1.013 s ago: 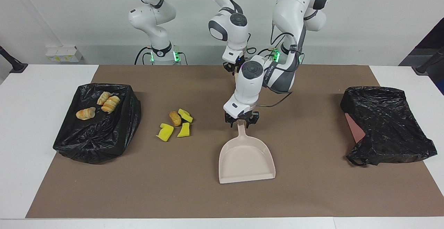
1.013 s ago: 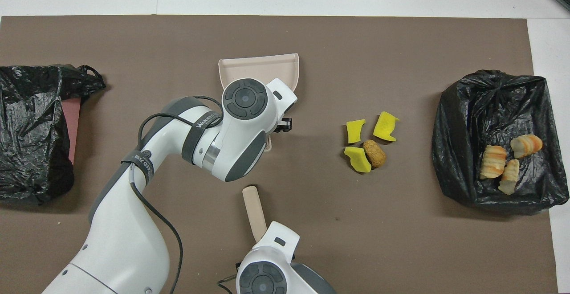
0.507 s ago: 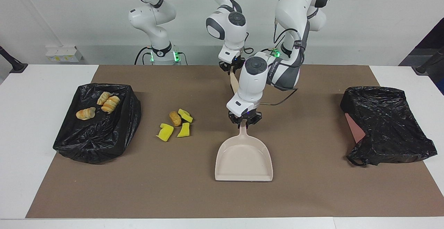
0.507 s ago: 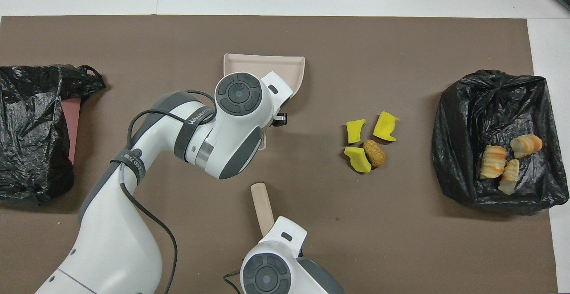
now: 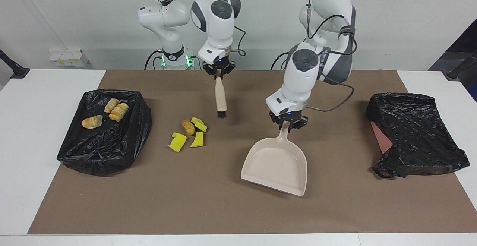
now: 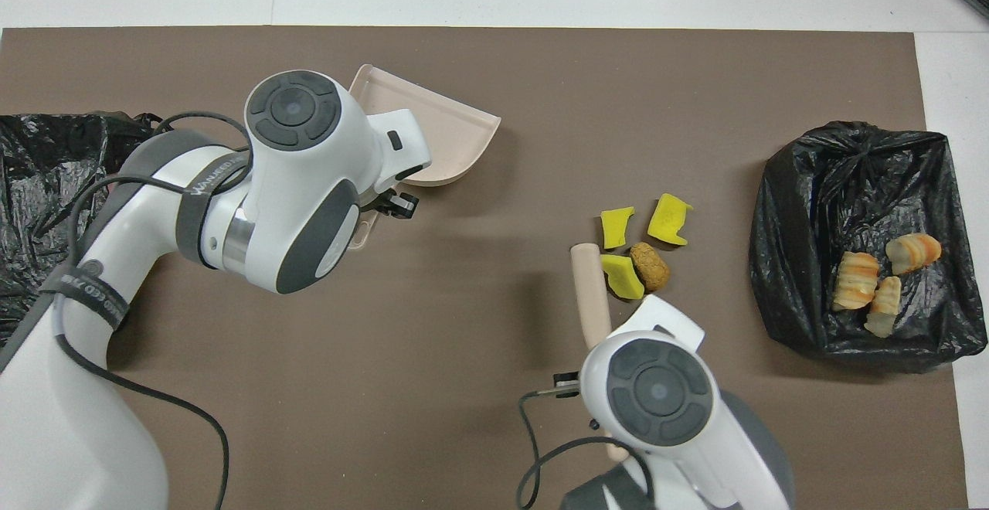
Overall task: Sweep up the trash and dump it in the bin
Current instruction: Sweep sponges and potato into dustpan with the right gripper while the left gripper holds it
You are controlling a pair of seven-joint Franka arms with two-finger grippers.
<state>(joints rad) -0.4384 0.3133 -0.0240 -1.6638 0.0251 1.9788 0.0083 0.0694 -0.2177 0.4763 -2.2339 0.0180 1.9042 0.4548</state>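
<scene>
Still, the dustpan (image 5: 275, 166), pinched by its handle in the left hand (image 5: 287, 123), hangs tilted and well apart from the trash (image 5: 189, 132) lying under the brush (image 5: 220, 95) that the right hand (image 5: 218, 71) clamps; a sweep now would scatter scraps across the counter (image 5: 335, 208). Seen from overhead, the arms hide both grips.

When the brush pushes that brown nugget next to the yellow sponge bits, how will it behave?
The brown nugget looks oval and rounded, so it may roll or veer rather than slide straight. It is small, so probably light. It touches a yellow sponge bit, which would likely get nudged along.
</scene>
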